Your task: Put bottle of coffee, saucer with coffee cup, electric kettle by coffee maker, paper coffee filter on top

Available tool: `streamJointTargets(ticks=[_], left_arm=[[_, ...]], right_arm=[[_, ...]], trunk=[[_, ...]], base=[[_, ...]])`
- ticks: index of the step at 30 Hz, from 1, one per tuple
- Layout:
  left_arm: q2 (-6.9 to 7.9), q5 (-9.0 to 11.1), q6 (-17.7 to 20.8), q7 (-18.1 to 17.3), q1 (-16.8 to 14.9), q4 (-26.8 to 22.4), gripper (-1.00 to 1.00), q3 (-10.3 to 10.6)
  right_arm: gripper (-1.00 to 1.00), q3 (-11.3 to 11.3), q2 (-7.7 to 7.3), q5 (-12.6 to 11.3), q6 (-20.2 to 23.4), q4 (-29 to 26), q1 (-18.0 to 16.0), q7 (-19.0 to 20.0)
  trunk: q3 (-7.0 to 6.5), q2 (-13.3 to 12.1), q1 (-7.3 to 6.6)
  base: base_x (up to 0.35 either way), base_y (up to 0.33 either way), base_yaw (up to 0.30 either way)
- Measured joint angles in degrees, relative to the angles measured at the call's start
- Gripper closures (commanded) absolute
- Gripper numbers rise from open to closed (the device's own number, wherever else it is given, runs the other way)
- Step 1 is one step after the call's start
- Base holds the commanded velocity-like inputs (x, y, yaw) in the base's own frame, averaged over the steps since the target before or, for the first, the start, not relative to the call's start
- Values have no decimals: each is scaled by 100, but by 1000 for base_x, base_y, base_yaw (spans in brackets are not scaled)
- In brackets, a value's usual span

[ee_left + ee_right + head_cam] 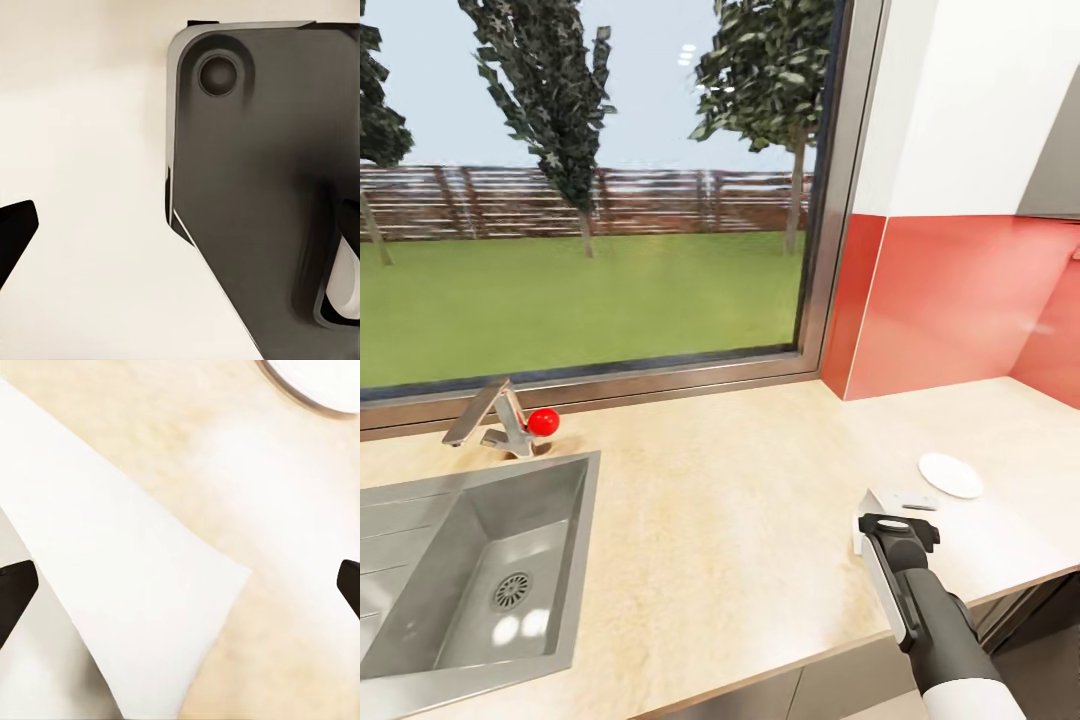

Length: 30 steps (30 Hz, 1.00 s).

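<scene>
Lying flat, white paper coffee filter (pixel 127 585) tapers to a point

Bright daylight from window (pixel 590 190); glare patches in sink (pixel 490 580); both wrist views soft, washed-out.

A steel sink (pixel 430 600) with a round drain (pixel 512 591) sits at the near left, and a tilted silver faucet (pixel 490 418) with a red knob (pixel 543 421) stands just behind it. Above is a wide window (pixel 590 190) onto lawn, trees and a wooden fence (pixel 660 200), with a red backsplash (pixel 950 300) beside it.
</scene>
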State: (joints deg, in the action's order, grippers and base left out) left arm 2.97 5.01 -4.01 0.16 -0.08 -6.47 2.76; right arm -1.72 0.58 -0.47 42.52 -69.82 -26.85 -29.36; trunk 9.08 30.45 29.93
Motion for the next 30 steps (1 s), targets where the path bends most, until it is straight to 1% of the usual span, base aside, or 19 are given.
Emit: streamJointTargets(ticks=[30], left_arm=[[0, 8, 0, -5, 0, 0, -100, 0]], right_arm=[[-100, 9, -6, -1, 0, 0, 0, 8]], trunk=[[0, 0, 0]], base=[[0, -9, 0]])
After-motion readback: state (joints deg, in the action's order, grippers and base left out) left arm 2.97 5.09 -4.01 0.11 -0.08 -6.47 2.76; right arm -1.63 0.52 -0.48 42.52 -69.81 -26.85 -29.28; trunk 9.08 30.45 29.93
